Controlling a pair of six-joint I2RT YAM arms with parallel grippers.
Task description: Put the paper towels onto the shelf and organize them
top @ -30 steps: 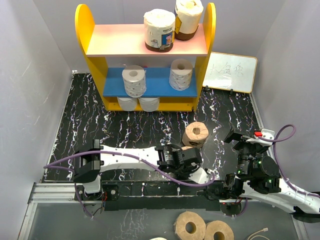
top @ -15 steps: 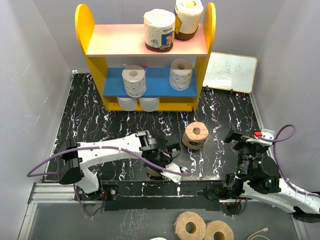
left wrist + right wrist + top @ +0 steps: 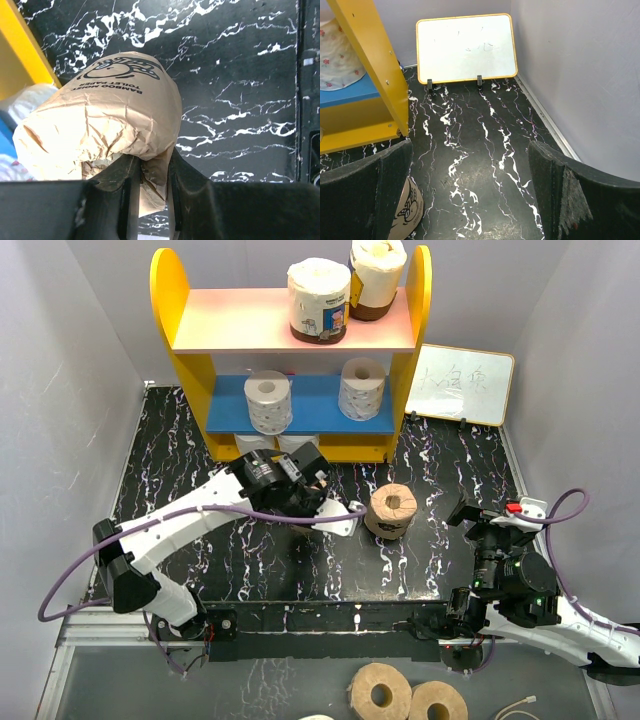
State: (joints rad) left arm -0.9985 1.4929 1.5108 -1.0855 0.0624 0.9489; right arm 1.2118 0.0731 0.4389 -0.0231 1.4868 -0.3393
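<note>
My left gripper [image 3: 152, 167] is shut on the crumpled wrapper end of a tan paper towel roll [image 3: 110, 115], holding it above the black table. In the top view that gripper [image 3: 300, 485] hangs just in front of the shelf [image 3: 170, 300], and the arm hides most of the held roll. Another tan roll [image 3: 392, 510] stands on the table to its right. Two wrapped rolls [image 3: 318, 300] stand on the pink board, two white rolls [image 3: 268, 400] on the blue board, and two more white ones [image 3: 298, 446] beneath. My right gripper [image 3: 470, 165] is open and holds nothing.
A small whiteboard [image 3: 465, 383] leans on the back wall right of the shelf. Two tan rolls [image 3: 380, 692] lie below the table's near edge. Grey walls close in left and right. The yellow shelf panel [image 3: 30, 50] is close behind the held roll.
My left arm has swung from the table's front edge left and back toward the shelf, carrying the tan roll. The right arm has not moved.
</note>
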